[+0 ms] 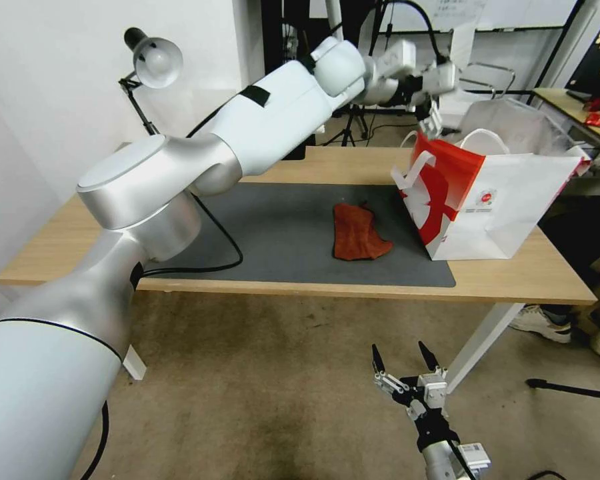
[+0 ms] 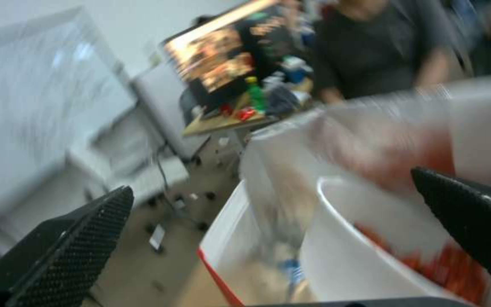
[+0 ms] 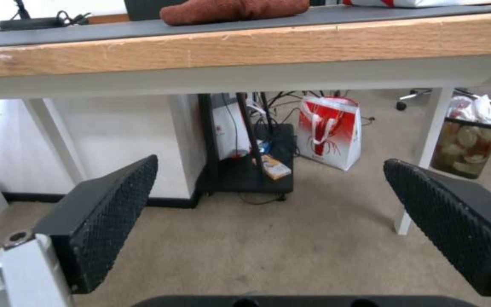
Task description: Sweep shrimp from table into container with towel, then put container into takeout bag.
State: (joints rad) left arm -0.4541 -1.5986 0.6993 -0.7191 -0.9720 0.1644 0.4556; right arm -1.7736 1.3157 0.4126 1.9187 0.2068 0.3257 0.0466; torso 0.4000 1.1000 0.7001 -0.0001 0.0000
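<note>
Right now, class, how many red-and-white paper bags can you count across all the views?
2. The takeout bag stands on the table, at the right end of the dark mat. A second red-and-white bag stands on the floor beneath the table. Others may be hidden.

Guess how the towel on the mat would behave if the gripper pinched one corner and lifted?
Probably floppy: the towel lies flat with an irregular, wavy outline. Likely light, since it is thin cloth. It might drag on the mat rather than slide freely.

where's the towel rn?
Head view: the towel lies flat on the dark mat, mid-table, just left of the takeout bag.
</note>
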